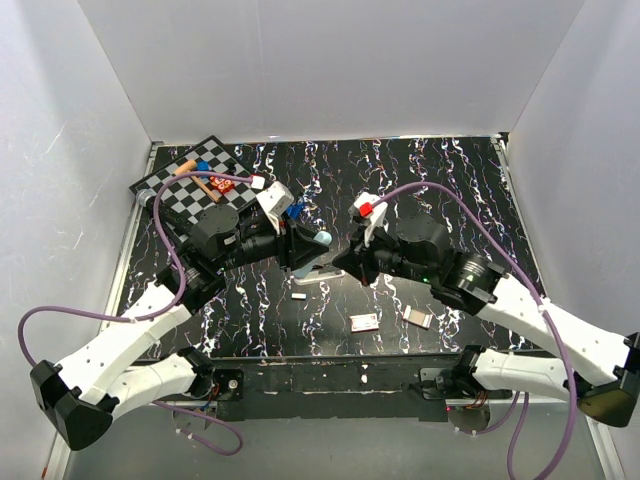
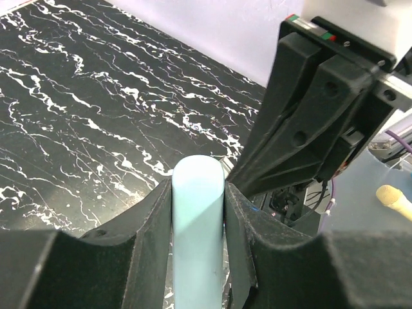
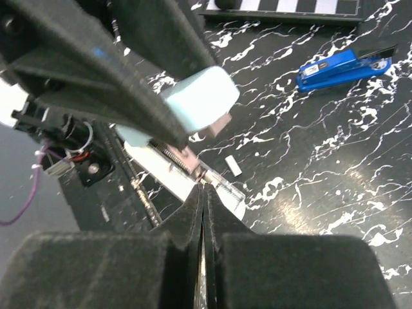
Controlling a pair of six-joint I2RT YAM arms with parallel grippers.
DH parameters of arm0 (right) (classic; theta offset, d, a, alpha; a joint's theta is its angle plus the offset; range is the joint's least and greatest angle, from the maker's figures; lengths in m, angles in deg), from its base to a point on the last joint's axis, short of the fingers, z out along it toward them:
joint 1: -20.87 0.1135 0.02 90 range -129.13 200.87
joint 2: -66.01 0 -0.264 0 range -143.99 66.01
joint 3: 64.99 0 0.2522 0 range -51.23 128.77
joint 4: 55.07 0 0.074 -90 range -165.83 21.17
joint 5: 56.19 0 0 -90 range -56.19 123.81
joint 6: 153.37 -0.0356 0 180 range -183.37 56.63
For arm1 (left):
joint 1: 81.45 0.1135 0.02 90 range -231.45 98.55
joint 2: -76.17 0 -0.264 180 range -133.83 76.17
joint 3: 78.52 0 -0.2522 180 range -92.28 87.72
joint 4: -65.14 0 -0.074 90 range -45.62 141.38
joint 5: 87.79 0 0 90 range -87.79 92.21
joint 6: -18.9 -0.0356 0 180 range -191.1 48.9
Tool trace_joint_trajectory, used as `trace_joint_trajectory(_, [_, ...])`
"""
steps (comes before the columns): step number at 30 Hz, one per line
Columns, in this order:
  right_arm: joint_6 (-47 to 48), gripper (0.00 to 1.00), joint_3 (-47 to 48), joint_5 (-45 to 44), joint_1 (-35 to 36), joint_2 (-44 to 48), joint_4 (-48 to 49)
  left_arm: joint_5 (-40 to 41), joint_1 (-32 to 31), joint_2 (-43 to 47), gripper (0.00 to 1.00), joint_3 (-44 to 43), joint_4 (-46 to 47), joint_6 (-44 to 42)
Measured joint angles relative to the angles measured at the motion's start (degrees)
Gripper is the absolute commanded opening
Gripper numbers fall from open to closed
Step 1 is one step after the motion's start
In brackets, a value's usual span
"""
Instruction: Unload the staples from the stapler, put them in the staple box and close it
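**While the left gripper [image 2: 197, 193] clamps the pale stapler, a dark blue item lies loose**

As its two fingers squeeze the pale light-blue stapler [image 2: 197, 225] from both sides, the left gripper holds it above the table [image 3: 309, 148]. The right gripper [image 3: 203, 193] sits just opposite with its fingers pressed together and its tips at a thin metal rail [image 3: 183, 159] with a spring; can't tell if anything is pinched. A dark blue item lies flat on the table beyond the left wrist, near the checkerboard [image 1: 190, 190], with neither gripper touching it. The staples [image 3: 232, 165], a short whitish bar, lie on the table beside the rail. A red-and-white box [image 1: 364, 321] and a tan tile [image 1: 419, 318] sit near the front edge.
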Motion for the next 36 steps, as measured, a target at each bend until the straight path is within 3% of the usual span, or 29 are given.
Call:
trace_joint_trajectory(18, [1.88, 0.01, -3.43, -7.76, -0.17, -10.62, 14.91, 6.58, 0.04, -2.80, 0.00, -1.29, -1.70, 0.94])
trace_joint_trajectory(36, [-4.55, 0.01, -13.88, -4.63, -0.33, -17.35, 32.52, 18.14, 0.00, -9.84, 0.00, -1.31, -3.17, 5.20])
